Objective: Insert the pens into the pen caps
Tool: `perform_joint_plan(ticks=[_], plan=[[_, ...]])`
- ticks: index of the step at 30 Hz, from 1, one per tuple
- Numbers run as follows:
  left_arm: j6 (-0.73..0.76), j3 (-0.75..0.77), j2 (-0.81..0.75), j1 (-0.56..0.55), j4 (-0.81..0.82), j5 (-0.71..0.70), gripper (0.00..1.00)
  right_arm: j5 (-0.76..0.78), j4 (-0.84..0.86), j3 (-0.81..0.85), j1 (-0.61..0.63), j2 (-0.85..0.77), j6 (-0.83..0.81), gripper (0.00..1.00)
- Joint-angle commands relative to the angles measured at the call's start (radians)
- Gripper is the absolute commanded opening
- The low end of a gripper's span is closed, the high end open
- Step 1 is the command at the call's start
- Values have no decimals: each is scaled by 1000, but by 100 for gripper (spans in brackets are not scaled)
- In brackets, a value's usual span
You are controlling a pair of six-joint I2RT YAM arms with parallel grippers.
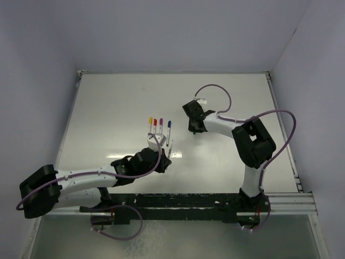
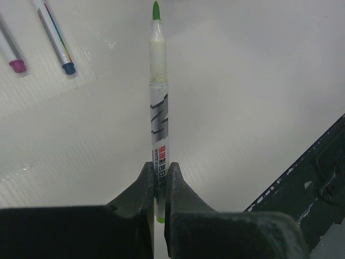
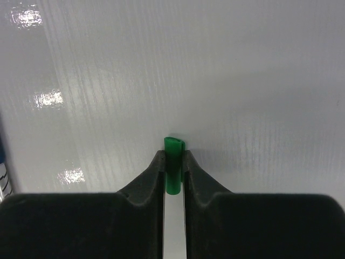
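Note:
My left gripper (image 2: pixel 160 170) is shut on the lower barrel of a green-tipped pen (image 2: pixel 157 81), whose bare tip points away from the wrist above the white table. In the top view this gripper (image 1: pixel 164 156) sits just below a row of pens. My right gripper (image 3: pixel 174 156) is shut on a small green cap (image 3: pixel 173 147) with its open end pointing outward; in the top view it (image 1: pixel 194 129) hangs right of the row. The row holds a yellow-ended (image 1: pixel 150 124), a red-ended (image 1: pixel 155 125), a purple-ended (image 1: pixel 160 125) and a blue-ended pen (image 1: pixel 168 132).
The purple-ended pen (image 2: pixel 13 56) and blue-ended pen (image 2: pixel 56 43) lie at the upper left of the left wrist view. The black rail (image 2: pixel 312 178) of the arm bases runs along the near edge. White walls enclose the table (image 1: pixel 118 102) at the back and sides.

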Motion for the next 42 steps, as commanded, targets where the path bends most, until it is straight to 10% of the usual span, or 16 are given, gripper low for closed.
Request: perform_joint_plan(ticks=[1,17,29,42], plan=[[9,-3,-20,-3,27,-18,0,-54,-43,-51,-2,-3,7,4],[15,-72,-152,-3,56,7,0,-254,297,-295,-3,-459,-93,0],[65,-94,-44,0,513,204,0,-520,748,-614,-2,-968,-93,0],[32,-51,7,-1,745,291,0,-634,1111,-739,-1,-1071,52,0]])
